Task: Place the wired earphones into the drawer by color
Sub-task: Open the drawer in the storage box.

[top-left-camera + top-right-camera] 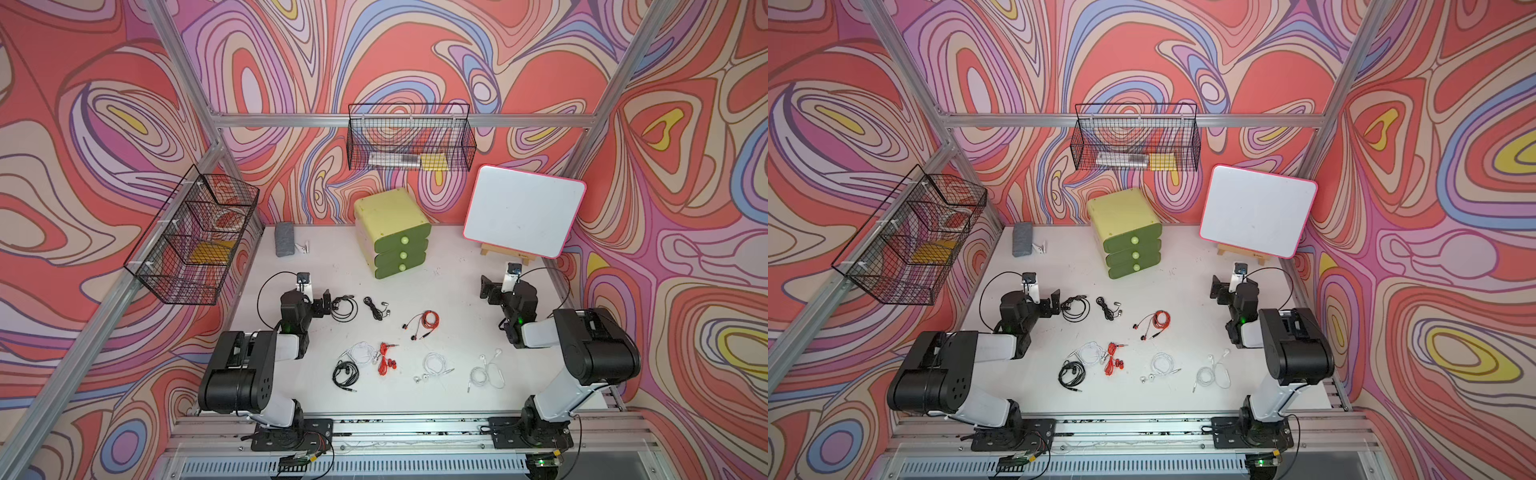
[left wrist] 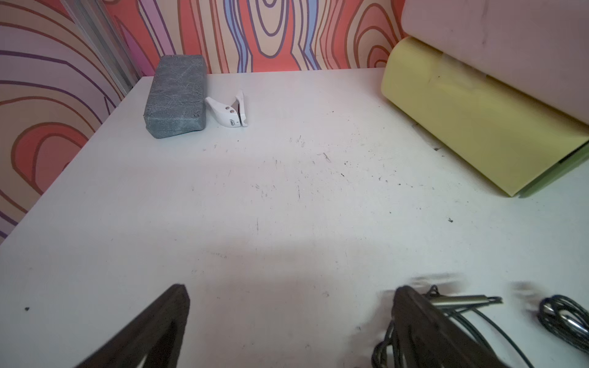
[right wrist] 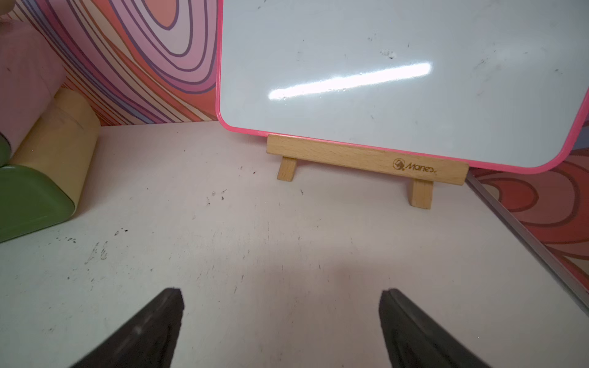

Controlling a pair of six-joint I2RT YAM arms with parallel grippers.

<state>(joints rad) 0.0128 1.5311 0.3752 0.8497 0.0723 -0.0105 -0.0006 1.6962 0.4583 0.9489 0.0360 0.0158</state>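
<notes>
**Jaws wide, earphones loose on the counter**

The left arm (image 1: 291, 316) holds its jaws wide with nothing between them. In both top views the nearest black earphones (image 1: 344, 308) lie just right of them. The left wrist view shows that coil (image 2: 462, 300) beside the outer side of one finger, outside the gap.

A second black set (image 1: 376, 307) and a red set (image 1: 424, 322) lie toward frame centre, the others lower down.

The right arm (image 1: 515, 307) hovers its jaws, also wide, over the counter (image 1: 457, 291), well apart from every set.

The drawer unit (image 1: 392, 232) stands above centre, its fronts flush.

glossy whiteboard (image 3: 398, 105), wood stand (image 3: 350, 156), matt tbl (image 3: 287, 242)
</notes>
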